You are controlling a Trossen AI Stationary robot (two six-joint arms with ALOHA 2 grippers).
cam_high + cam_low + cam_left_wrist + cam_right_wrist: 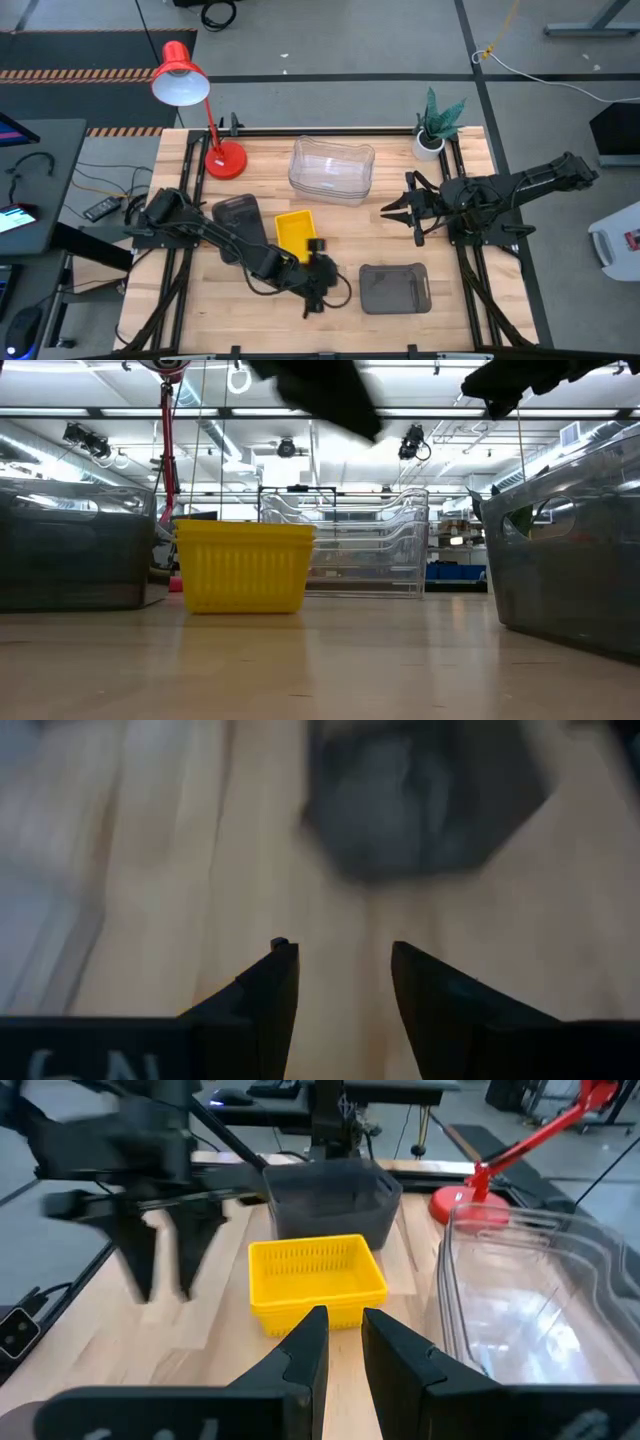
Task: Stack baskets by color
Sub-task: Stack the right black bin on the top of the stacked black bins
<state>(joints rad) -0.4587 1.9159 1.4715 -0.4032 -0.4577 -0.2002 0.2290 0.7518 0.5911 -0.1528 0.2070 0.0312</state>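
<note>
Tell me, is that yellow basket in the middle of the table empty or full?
Empty. From above, the yellow basket shows only bare yellow floor, and the right wrist view shows its ribbed inside with nothing in it.

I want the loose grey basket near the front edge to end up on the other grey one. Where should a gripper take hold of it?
Grip one long rim wall of the grey basket, coming straight down from above. It sits upright and open-topped with bare table around it, so a finger can drop inside and one outside the thin wall. The left gripper, open and empty, hovers just beside it and looks best placed.
</note>
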